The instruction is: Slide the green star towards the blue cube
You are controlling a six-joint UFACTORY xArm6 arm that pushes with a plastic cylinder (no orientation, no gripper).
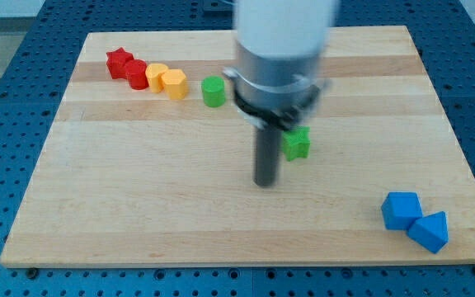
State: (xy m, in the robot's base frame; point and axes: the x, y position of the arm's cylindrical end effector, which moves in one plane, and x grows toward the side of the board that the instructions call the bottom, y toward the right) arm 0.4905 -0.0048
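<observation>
The green star [297, 143] lies on the wooden board [138, 206] right of centre, partly hidden by the arm's body. My tip [265, 183] rests on the board just to the left of and below the star; whether it touches it cannot be told. The blue cube [401, 209] sits near the view's bottom right corner, far to the right of and below the star. A second blue block [430, 231], wedge-like, touches the cube on its lower right.
Along the view's top left stands a row: a red star [119, 62], a red block [136, 74], two yellow blocks [157, 77] [173, 83] and a green cylinder [213, 91]. The board's right edge is close to the blue blocks.
</observation>
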